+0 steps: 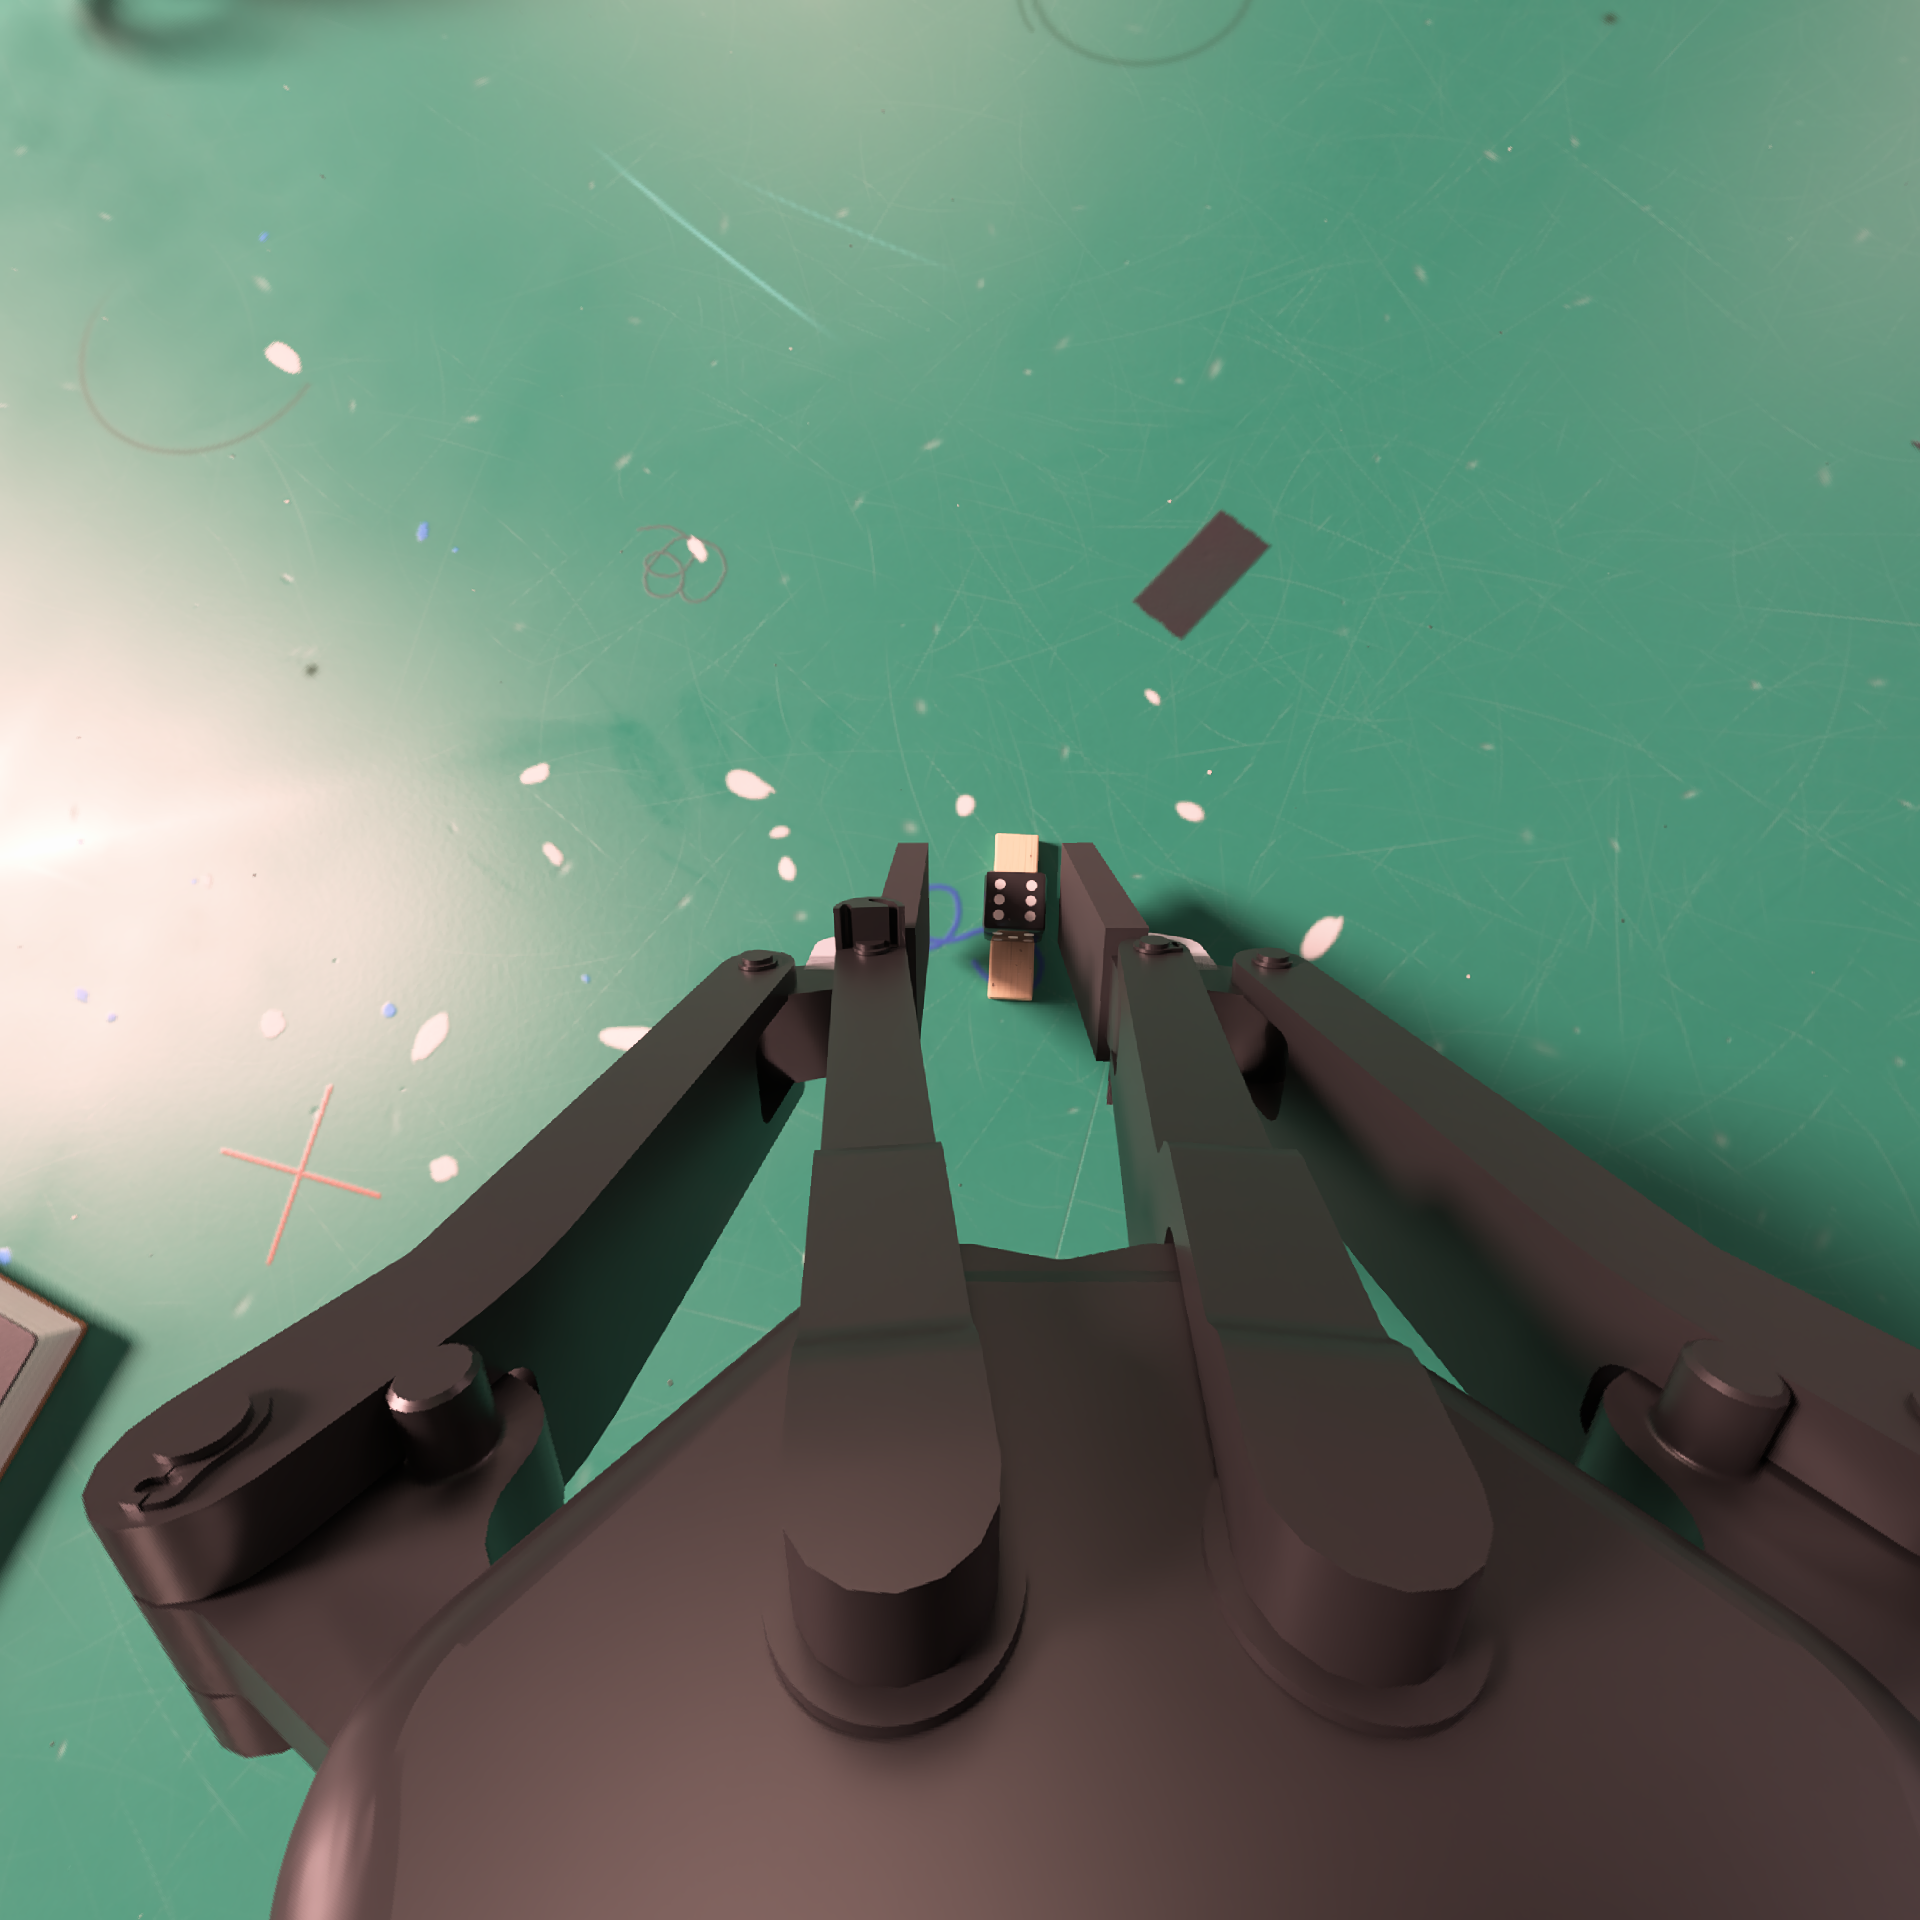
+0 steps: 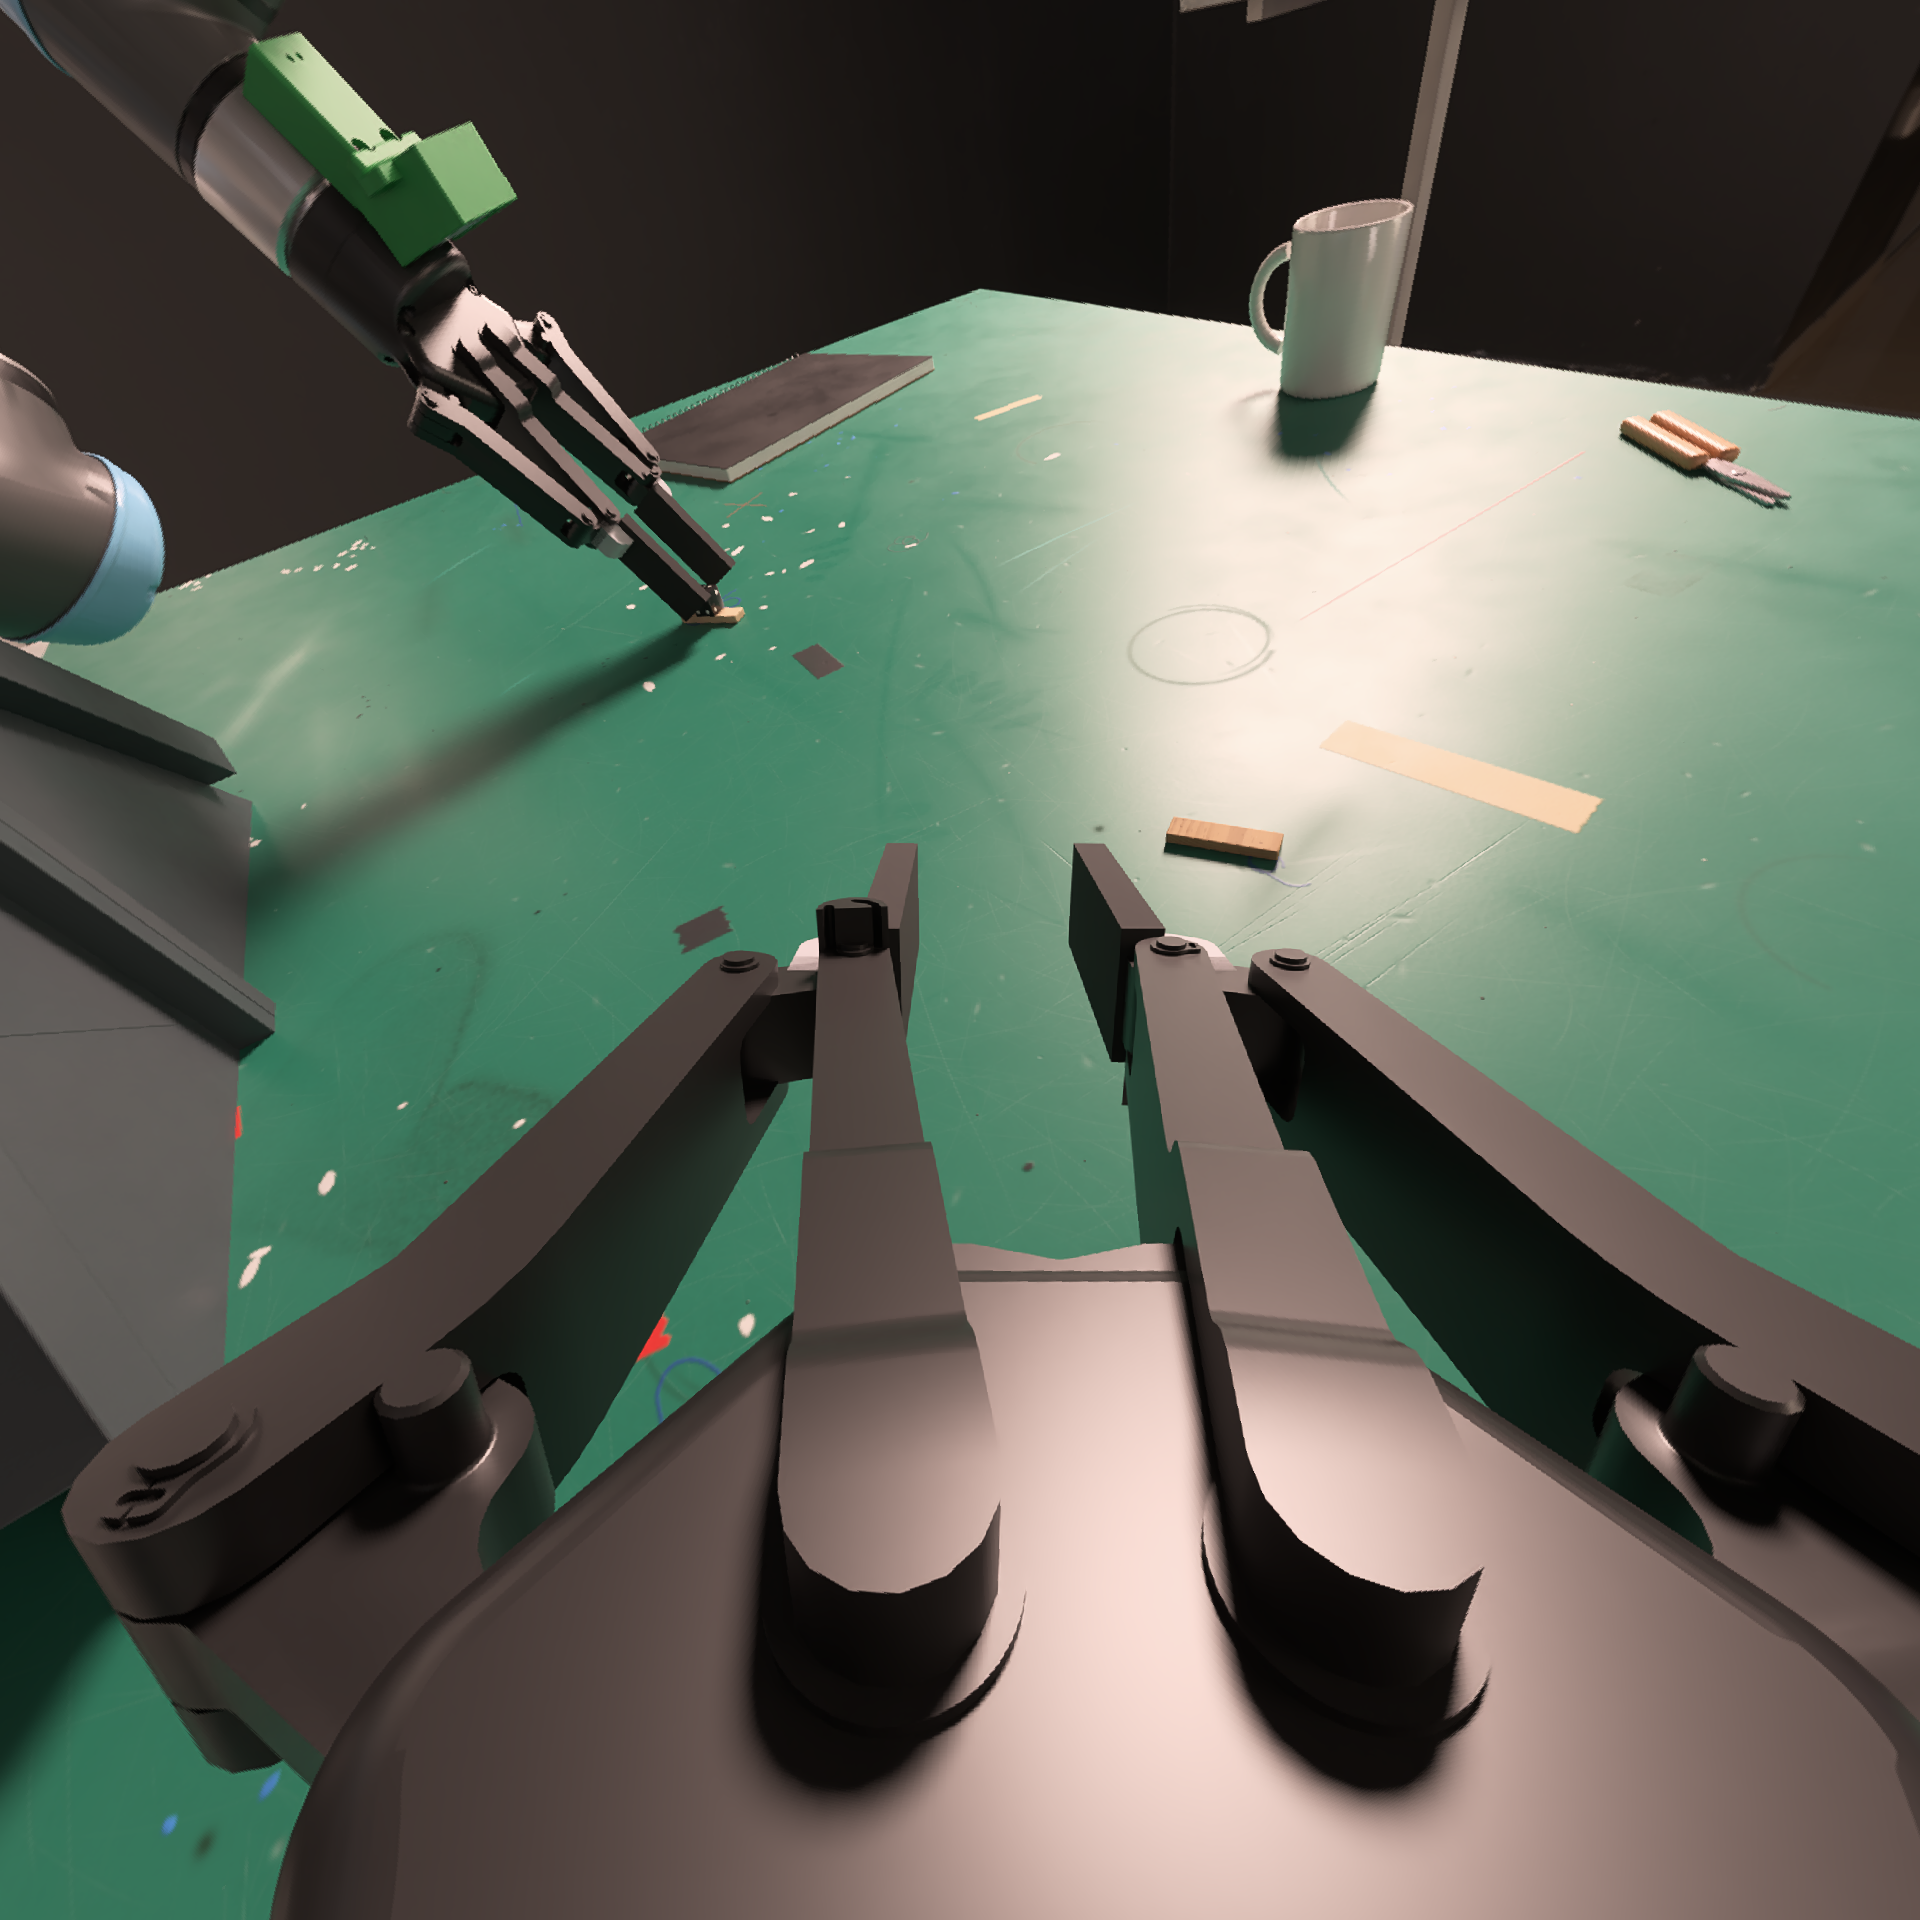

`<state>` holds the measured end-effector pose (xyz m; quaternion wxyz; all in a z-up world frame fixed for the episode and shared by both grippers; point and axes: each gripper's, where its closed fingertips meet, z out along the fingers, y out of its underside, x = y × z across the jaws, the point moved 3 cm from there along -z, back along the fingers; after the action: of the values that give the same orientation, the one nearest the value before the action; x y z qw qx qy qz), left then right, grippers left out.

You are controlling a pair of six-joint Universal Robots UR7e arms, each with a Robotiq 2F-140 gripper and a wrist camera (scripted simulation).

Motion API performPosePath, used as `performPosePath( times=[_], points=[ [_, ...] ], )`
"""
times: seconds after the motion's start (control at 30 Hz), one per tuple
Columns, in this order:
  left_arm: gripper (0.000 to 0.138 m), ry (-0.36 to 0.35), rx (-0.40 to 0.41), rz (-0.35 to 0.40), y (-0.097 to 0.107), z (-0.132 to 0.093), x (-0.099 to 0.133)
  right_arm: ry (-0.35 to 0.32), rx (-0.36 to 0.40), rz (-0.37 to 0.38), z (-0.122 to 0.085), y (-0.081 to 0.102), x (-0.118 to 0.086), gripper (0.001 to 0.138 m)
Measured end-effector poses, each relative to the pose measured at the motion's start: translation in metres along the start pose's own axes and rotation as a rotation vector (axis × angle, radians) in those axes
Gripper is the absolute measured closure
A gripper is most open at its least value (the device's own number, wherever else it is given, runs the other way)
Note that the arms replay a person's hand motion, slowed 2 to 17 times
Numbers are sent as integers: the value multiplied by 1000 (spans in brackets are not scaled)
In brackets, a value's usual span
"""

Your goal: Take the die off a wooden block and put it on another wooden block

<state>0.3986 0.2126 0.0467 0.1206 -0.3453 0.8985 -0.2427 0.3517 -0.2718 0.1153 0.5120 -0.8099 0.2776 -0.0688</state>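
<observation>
A black die with white pips sits on a small light wooden block lying on the green table. My left gripper is open, and its two fingers straddle the die with a gap on each side, wider on the left. In the right wrist view the left gripper is low over that block at the far left; the die is too small to make out there. A second wooden block lies flat and bare just ahead and right of my right gripper, which is open and empty above the table.
A white mug stands at the back. Scissors with wooden handles lie at the far right. A dark flat board lies behind the left arm. A strip of tan tape is stuck near the second block. A grey structure rises at the left.
</observation>
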Motion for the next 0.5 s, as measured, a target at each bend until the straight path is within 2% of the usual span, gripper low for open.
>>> performPosePath(
  times=[0.2,0.5],
  points=[
    [108,29,-7,13,2,3,0,-8,-7,4,3,1,1,100],
    [121,63,36,26,-1,4,4,-25,-8,20,6,1,3,100]
  ],
)
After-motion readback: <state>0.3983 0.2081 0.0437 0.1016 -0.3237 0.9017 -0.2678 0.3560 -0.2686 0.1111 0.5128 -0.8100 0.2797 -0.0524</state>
